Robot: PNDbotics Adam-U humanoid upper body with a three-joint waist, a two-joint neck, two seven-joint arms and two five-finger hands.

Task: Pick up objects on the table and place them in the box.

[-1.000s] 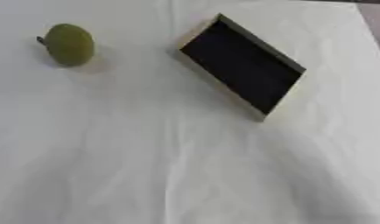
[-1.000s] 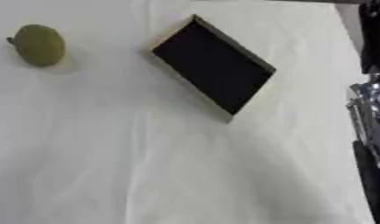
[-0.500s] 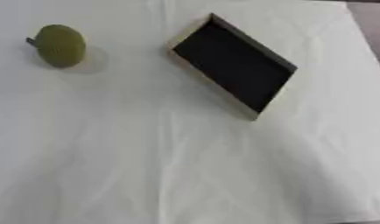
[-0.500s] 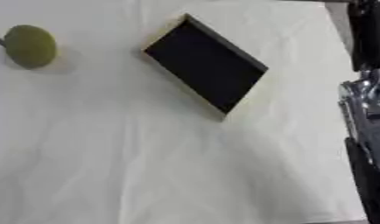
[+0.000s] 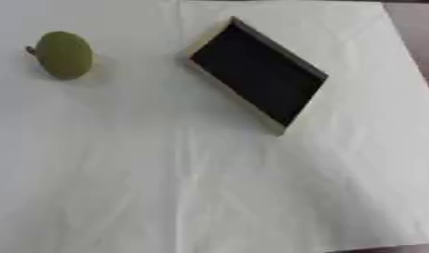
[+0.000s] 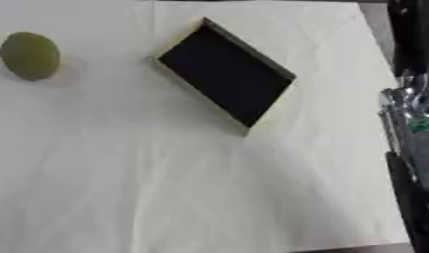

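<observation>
Reach your left hand — not in view — to the fruit [image 5: 63, 54], well apart from the box [image 5: 257, 76]; right arm [image 6: 414, 123] shows, fingers can't be told.

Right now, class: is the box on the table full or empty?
Empty. The box shows only its dark inside, with nothing lying in it. The green fruit sits apart on the white cloth, to the box's left.

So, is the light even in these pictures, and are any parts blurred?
Left eye view: soft even light, a faint shadow beside the fruit, the box edges slightly blurred. Right eye view: the same light, no glare on the cloth; the arm at the right edge is blurred.
</observation>
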